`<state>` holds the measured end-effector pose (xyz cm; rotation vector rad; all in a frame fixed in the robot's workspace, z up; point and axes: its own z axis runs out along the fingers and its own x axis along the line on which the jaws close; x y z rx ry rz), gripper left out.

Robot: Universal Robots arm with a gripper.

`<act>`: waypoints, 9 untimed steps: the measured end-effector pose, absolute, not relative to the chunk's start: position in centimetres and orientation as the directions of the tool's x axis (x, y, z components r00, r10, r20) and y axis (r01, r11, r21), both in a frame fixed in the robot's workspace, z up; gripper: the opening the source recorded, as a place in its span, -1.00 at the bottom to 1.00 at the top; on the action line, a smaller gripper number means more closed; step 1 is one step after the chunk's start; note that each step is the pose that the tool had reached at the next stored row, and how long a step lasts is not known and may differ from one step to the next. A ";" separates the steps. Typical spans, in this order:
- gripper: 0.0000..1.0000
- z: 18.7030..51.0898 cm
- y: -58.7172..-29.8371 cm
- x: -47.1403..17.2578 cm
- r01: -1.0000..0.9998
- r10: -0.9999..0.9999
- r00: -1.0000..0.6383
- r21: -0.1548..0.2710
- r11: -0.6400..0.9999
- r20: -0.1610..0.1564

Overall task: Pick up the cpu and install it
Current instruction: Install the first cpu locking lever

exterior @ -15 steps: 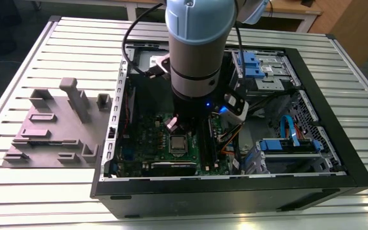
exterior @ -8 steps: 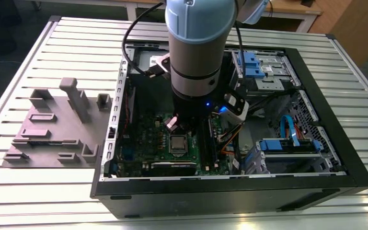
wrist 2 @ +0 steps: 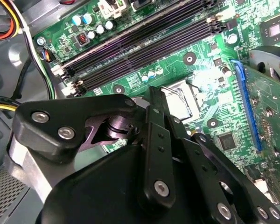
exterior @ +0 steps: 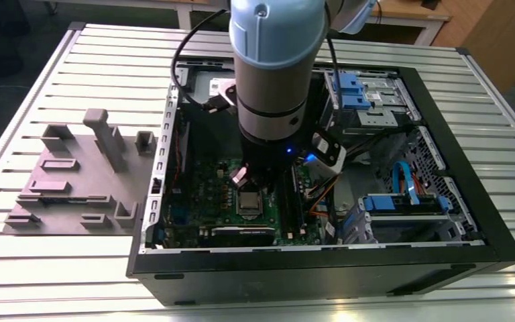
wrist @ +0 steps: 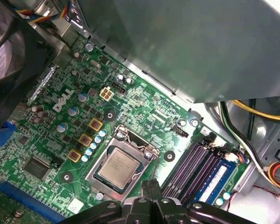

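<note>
The cpu (wrist: 119, 166), a small square chip with a silvery top, lies flat inside the socket frame of the green motherboard (wrist: 144, 107). It also shows in the exterior view, where the cpu (exterior: 249, 200) sits just below the arm's wrist. In the second wrist view a corner of the cpu (wrist 2: 179, 101) peeks out behind the black fingers. My gripper (wrist: 150, 185) hovers just off the socket's edge toward the memory slots, its two fingertips pressed together and holding nothing. In the exterior view the gripper (exterior: 247, 181) hangs low inside the open case.
Black memory slots (wrist: 196, 168) run beside the socket. A grey metal power box (wrist: 196, 42) overhangs the board. Yellow and black cables (wrist: 252, 121) lie nearby, and a blue slot (wrist 2: 249, 107) borders a card. A grey fixture block (exterior: 78, 174) stands on the slatted table at the exterior view's left.
</note>
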<state>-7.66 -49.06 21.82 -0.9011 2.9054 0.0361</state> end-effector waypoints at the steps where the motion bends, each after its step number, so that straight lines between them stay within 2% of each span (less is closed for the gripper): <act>1: -0.80 21.8 -49.1 -7.7 -0.565 -0.562 -0.821 -0.007 0.825 -0.102; 9: -0.80 20.8 -49.1 -7.7 -0.559 -0.557 -0.824 -0.009 0.829 -0.104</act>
